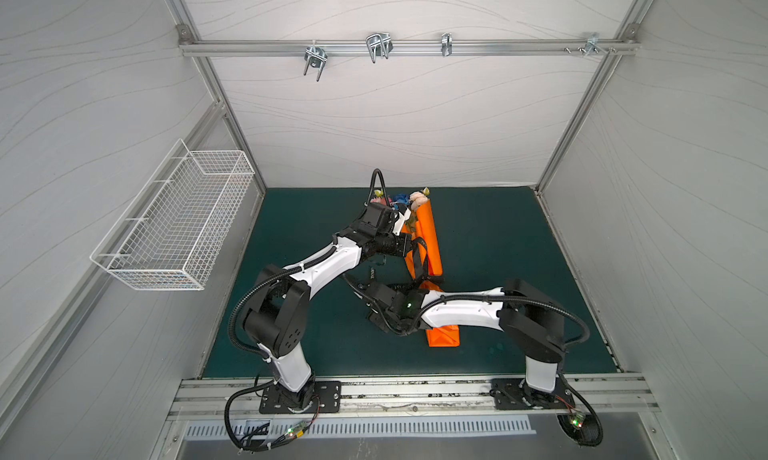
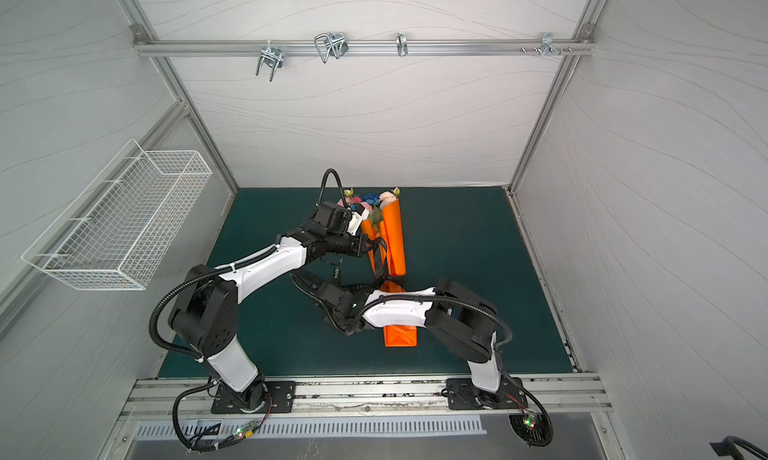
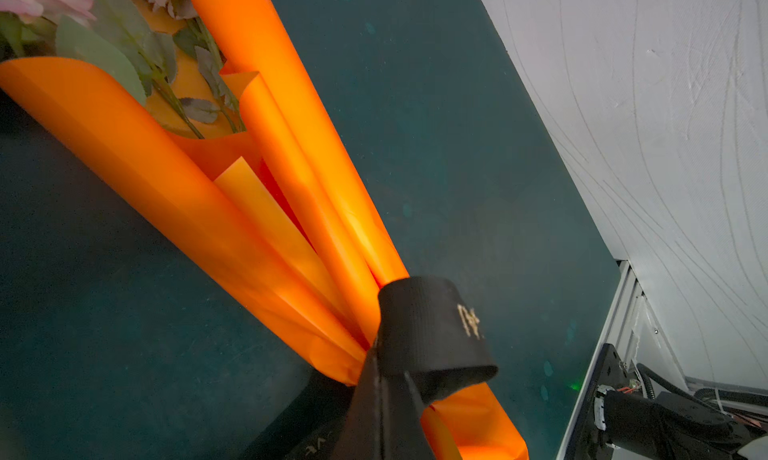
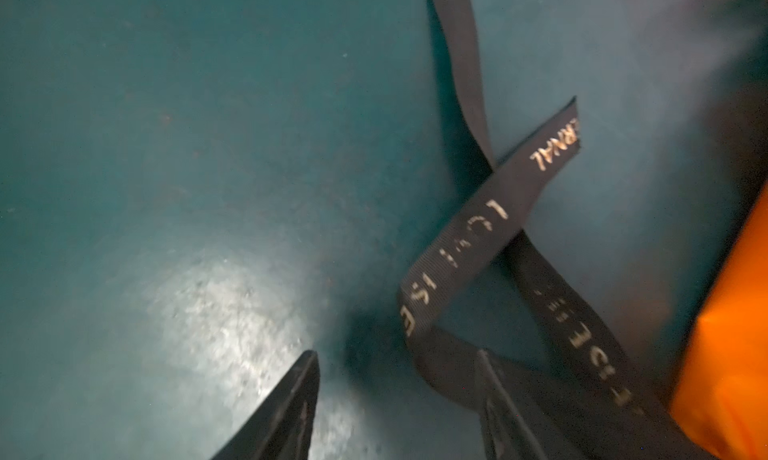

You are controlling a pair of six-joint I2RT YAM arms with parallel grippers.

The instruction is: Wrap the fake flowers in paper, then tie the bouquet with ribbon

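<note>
Pinching the black ribbon, my left gripper is clamped on a strand right where the band loops the gathered waist of the orange paper. My right gripper is spread wide, nothing between the jaws. The ribbon's free tail crosses another strand just beyond them, one fold draped against one jaw. I see the bouquet of fake flowers inside the paper cone, blossoms at the far end away from both jaws, all lying on the green mat. Risks, my guess: right closes on both crossed strands or on mat only; fold snags that jaw; left tugs and the loop slides off the waist, paper springs open, stems spill.
</note>
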